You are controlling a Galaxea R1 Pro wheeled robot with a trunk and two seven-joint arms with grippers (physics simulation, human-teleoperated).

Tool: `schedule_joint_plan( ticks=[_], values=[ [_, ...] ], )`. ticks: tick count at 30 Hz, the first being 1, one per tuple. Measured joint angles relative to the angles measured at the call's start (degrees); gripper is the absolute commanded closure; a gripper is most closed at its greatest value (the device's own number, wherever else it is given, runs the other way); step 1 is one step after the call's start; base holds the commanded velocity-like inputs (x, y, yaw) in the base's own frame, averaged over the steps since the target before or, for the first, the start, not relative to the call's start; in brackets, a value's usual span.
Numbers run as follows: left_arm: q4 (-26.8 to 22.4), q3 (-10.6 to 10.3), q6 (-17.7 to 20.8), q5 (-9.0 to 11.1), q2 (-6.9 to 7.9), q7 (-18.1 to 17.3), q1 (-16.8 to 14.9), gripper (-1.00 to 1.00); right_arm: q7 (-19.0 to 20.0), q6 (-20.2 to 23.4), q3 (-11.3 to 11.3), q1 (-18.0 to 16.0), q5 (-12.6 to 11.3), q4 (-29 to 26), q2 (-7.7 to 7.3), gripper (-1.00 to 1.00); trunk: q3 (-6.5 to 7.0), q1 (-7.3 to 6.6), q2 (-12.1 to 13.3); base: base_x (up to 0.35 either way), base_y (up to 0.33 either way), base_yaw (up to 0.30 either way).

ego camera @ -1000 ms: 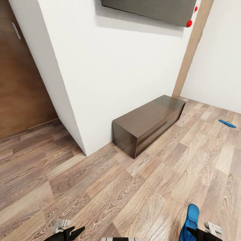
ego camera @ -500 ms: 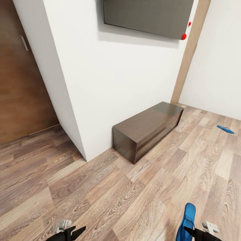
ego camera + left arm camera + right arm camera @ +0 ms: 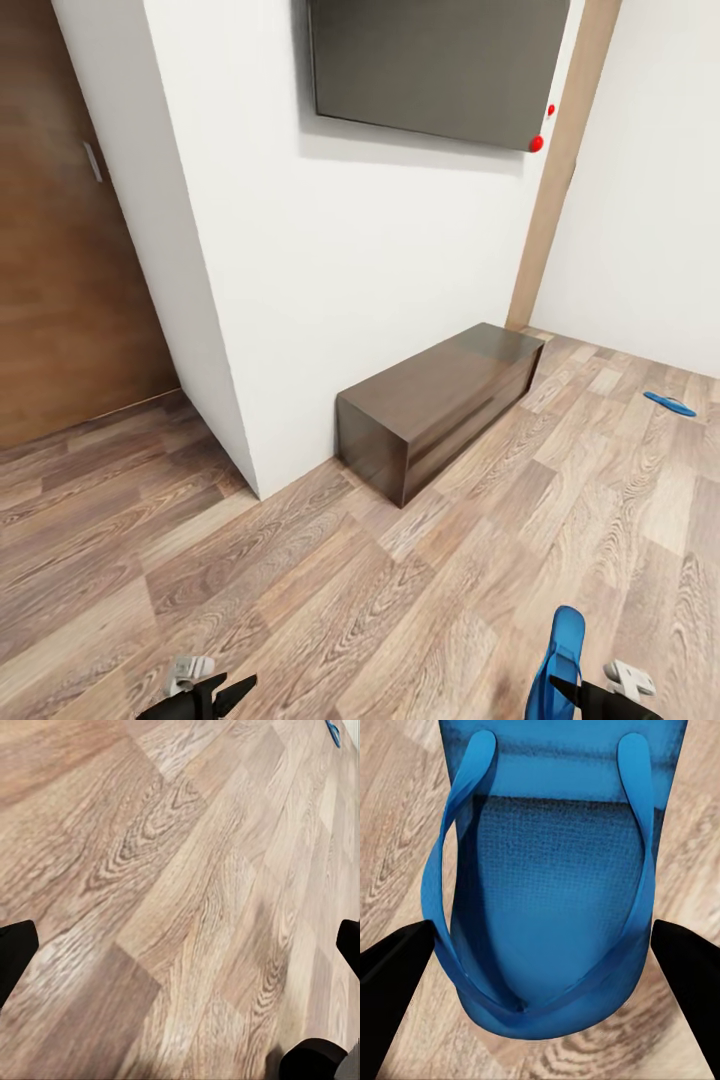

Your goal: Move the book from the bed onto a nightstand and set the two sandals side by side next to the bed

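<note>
At the far left stands a brown wooden door (image 3: pixel 60 260), and beside it a white wall corner (image 3: pixel 200 300) juts toward the robot. Near the bottom left edge of the head view, the left tool (image 3: pixel 215 697) hangs above the wood-plank floor (image 3: pixel 300 580); its dark fingers stand spread apart with nothing between them, and in the left wrist view the fingertips (image 3: pixel 15 960) sit at opposite edges over bare planks. On the white wall hangs a dark flat television (image 3: pixel 435 65) with small red dots at its lower right corner. Below it, against the wall, sits a long dark brown TV bench (image 3: pixel 440 400), running away to the far right. At the near right, the right tool (image 3: pixel 575 690) holds one blue sandal (image 3: pixel 562 650) by one end, the sandal projecting forward over the floor; the right wrist view shows the sandal's straps (image 3: pixel 540 907) and sole between the two dark fingers. How tightly they press I cannot tell. The second blue sandal (image 3: pixel 670 404) lies flat on the floor at the far right, well apart from the bench, near the right-hand white wall (image 3: pixel 650 200).
</note>
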Motion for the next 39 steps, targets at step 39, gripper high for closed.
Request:
schedule_joint_plan(
  ticks=[39],
  values=[
    [0.0,-0.14,0.01,-0.06,-0.18,0.16,-0.02,-1.0,-0.17,0.03,-0.01,0.0,-0.27,0.0,0.0,1.0,8.06,-3.71,5.94,0.0,0.0,0.0]
  ],
)
